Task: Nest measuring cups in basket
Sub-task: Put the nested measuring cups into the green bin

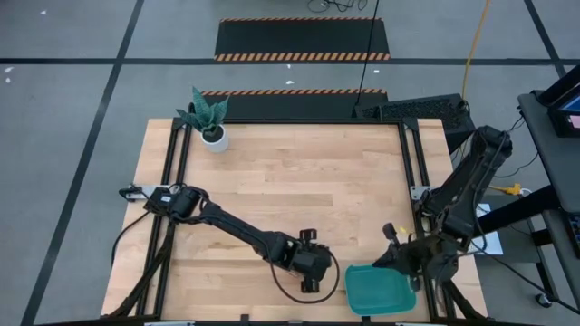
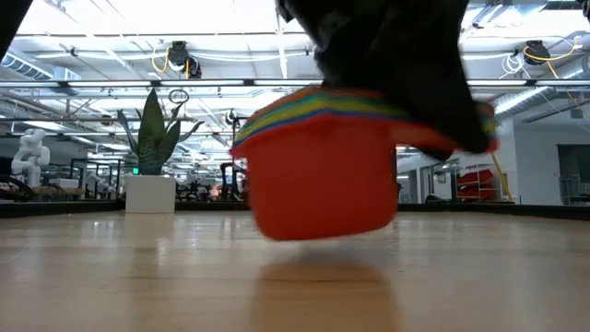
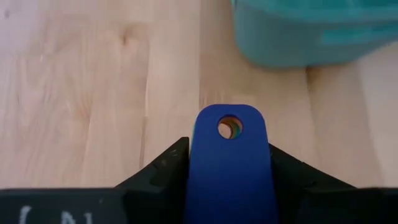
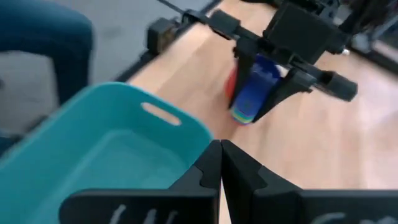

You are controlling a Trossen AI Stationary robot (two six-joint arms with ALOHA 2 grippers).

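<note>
Transfer step: left gripper [image 4: 258,99] clamped on handles of nested measuring cups [image 2: 323,166], stack lifted off table just beside basket [image 1: 379,292]; right gripper [image 4: 220,163] shut over basket rim; next, open right gripper, take stack from left

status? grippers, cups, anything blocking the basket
Left gripper shut on nested cup stack by its handles, lifted off the table. Right gripper shut, empty, at basket rim. Basket empty; path clear.
</note>
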